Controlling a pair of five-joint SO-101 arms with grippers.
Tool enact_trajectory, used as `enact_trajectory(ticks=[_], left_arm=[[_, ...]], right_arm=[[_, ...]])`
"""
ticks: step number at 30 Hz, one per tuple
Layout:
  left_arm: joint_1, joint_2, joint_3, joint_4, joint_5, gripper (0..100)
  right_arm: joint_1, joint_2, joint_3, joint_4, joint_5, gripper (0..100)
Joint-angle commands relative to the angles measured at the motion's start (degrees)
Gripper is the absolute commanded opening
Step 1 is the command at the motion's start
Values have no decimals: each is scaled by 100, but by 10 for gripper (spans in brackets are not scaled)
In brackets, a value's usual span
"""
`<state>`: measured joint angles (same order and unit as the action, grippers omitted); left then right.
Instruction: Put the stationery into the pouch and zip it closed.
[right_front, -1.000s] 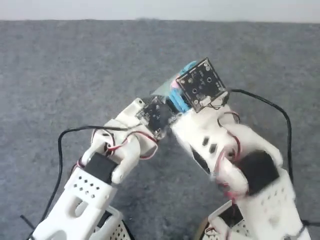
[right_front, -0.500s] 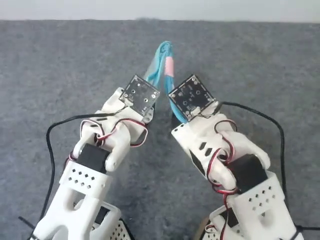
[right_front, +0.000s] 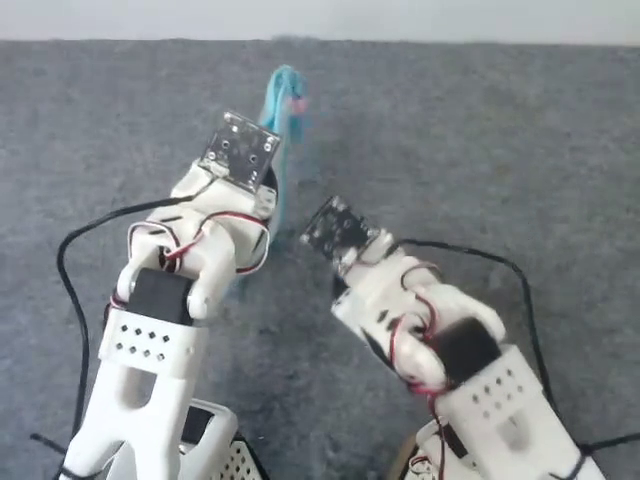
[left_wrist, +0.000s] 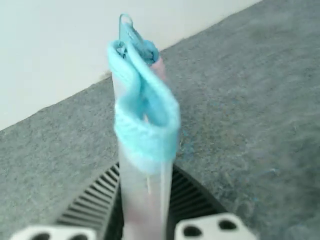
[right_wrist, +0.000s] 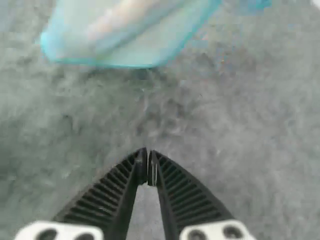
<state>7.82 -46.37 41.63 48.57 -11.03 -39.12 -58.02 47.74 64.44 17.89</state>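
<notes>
The translucent, blue-edged pouch (left_wrist: 145, 115) is clamped between the left gripper's (left_wrist: 145, 192) jaws, which are closed onto its near end. The rest of it sticks out past their tips, with a pink item (left_wrist: 159, 67) showing inside. The right gripper's (right_wrist: 148, 167) jaws are pressed together on nothing. The pouch is ahead of their tips, apart from them, above the grey carpet (right_wrist: 240, 125).

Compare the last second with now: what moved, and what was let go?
The left gripper swung left and outward, carrying the pouch along. The right gripper drew back from the pouch and is shut on nothing. The left gripper's hold on the pouch stayed.
</notes>
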Motion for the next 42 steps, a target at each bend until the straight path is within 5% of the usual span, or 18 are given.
enact_trajectory(ticks=[1, 8, 13, 18, 26, 35, 42], left_arm=[[-26, -26, -541, 35, 114, 9], [70, -62, -1745, 1204, 114, 9], [818, -53, -3011, 2602, -132, 9], [1187, -53, -2958, 3209, -440, 9], [1873, -62, -2510, 3771, -2057, 9], [1846, -62, -2756, 4105, -3499, 9], [1846, -62, -3248, 4563, -3719, 9]], right_arm=[[-110, -875, -9, 356, 88, 9], [1473, -1253, 70, 22, 97, 133], [2141, 101, 18, -1077, 123, 255], [2501, 1411, -738, -1297, 123, 264], [3477, 1666, -1231, -1402, 976, 267], [2967, -48, -220, -866, 2031, 268], [2246, -1675, 62, -119, 2303, 268]])
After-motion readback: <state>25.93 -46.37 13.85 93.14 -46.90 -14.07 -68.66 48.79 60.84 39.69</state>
